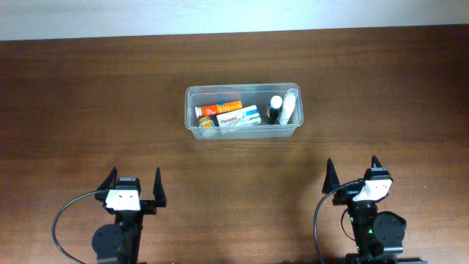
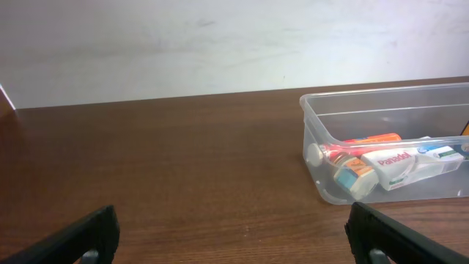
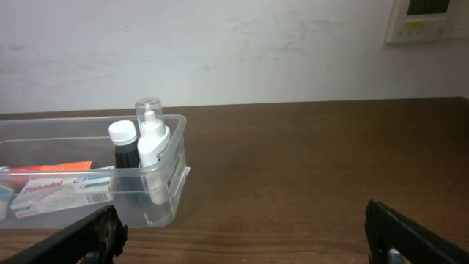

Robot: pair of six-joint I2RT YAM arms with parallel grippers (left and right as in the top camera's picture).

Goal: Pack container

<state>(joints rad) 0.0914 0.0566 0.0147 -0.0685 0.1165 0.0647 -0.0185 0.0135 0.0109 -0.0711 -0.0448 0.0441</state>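
Clear container (image 1: 242,135) sits mid-table (image 1: 73,110), apparently fully packed, with the Panadol box (image 1: 229,119) flat at left and the dark bottle (image 1: 275,110) and white pump bottle (image 1: 290,107) upright at right to fit, while the left gripper (image 1: 135,176) and right gripper (image 1: 352,170) rest near, jaws spread and empty.

Bare counter (image 1: 88,95) runs from both hands up to the tub (image 1: 242,134); it lies at 1 o'clock from the left hand (image 1: 135,174) and 11 o'clock from the right hand (image 1: 352,163); its walls block sideways entry; its top is open; boxes (image 1: 231,116) crowd its 9 o'clock end, upright bottles (image 1: 290,106) its 3 o'clock end.
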